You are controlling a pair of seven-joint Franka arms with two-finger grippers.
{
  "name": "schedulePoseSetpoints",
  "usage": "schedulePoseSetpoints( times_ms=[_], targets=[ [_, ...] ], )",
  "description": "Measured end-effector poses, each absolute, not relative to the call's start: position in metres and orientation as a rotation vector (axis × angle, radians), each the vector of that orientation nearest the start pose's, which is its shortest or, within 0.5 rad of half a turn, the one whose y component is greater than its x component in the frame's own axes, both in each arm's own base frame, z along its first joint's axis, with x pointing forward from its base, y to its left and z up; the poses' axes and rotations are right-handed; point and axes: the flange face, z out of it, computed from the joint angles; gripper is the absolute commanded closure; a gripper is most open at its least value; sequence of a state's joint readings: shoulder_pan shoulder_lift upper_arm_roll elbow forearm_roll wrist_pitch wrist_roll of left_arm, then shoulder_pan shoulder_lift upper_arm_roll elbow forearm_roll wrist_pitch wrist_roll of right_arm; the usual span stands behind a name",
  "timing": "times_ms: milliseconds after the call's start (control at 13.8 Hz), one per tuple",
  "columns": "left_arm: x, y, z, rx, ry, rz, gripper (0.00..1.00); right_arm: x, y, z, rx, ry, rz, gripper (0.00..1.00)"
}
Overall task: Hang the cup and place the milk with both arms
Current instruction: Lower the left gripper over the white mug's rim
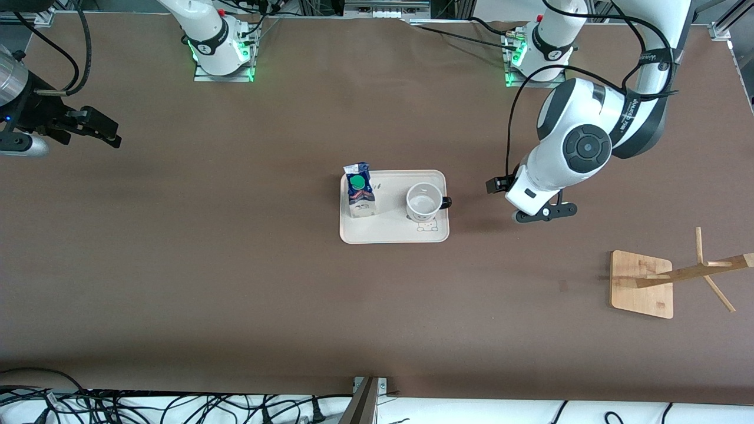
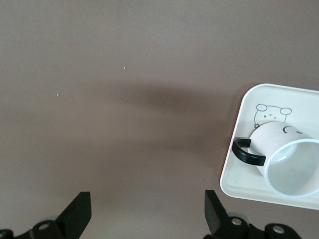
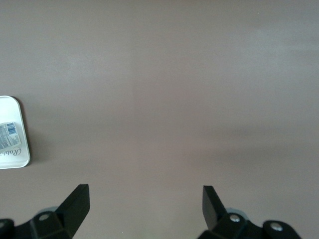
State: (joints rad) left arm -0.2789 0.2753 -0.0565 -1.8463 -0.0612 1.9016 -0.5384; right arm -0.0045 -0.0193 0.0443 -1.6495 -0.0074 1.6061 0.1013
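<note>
The white cup (image 1: 424, 202) stands upright on a cream tray (image 1: 393, 234) at the table's middle, its black handle pointing toward the left arm's end. The milk (image 1: 360, 191), a blue and white carton with a green cap, stands on the same tray toward the right arm's end. My left gripper (image 1: 545, 212) is open and empty over bare table beside the tray, on the handle's side. Its wrist view shows the cup (image 2: 286, 159) and the tray (image 2: 239, 169) past the open gripper (image 2: 148, 214). My right gripper (image 1: 100, 126) is open and empty, well away from the tray at the right arm's end; its wrist view shows the open gripper (image 3: 146, 206).
A wooden rack (image 1: 642, 282) with a square base and slanting pegs stands at the left arm's end, nearer to the front camera than the tray. The right wrist view catches a corner of the tray (image 3: 10, 107) and the milk's printed side (image 3: 9, 139).
</note>
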Motion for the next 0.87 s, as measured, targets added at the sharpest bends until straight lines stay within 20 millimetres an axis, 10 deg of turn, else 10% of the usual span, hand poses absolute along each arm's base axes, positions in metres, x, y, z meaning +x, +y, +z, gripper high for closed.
schedulePoseSetpoints(
  times_ms=[868],
  targets=[
    [0.562,-0.252,0.327,-2.939,-0.875,0.375,0.00,0.549,0.021,0.601,-3.150,0.096,0.039,0.00]
  ],
)
